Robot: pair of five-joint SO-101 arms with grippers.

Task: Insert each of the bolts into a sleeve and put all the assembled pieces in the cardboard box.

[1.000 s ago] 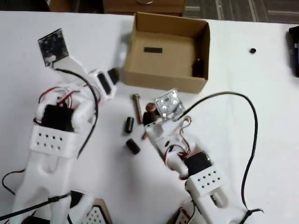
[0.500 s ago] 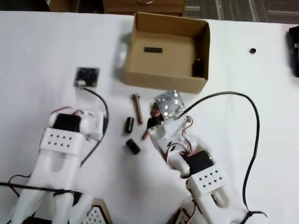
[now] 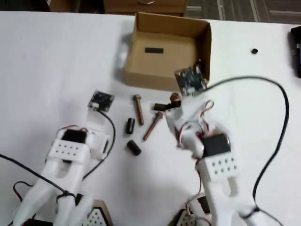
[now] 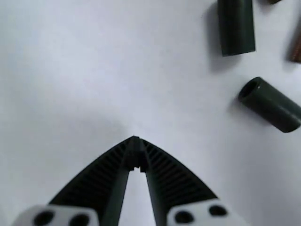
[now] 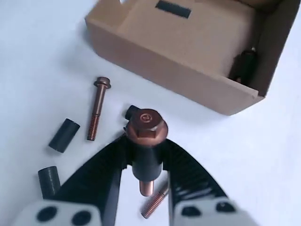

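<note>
My right gripper (image 5: 146, 151) is shut on an assembled piece (image 5: 146, 162): a copper bolt inside a black sleeve, its tip poking out below. It hangs above the table just in front of the cardboard box (image 3: 157, 79), with the bolt head (image 3: 175, 98) up. Two loose bolts (image 3: 138, 109) (image 3: 153, 125) and three black sleeves (image 3: 130, 125) (image 3: 133, 147) lie on the table between the arms. One dark piece (image 3: 198, 68) stands in the box's right corner. My left gripper (image 4: 135, 142) is shut on nothing, low over bare table beside the sleeves (image 4: 236, 28) (image 4: 270, 103).
The left arm (image 3: 69, 149) sits at the near left. The right arm's black cable (image 3: 277, 122) loops over the table's right side. A small black object (image 3: 254, 50) lies far right, and a dark item (image 3: 296, 44) sits at the right edge.
The right gripper rose and moved toward the box with the bolt-and-sleeve piece. The left arm drew back from the box's left side toward the near edge.
</note>
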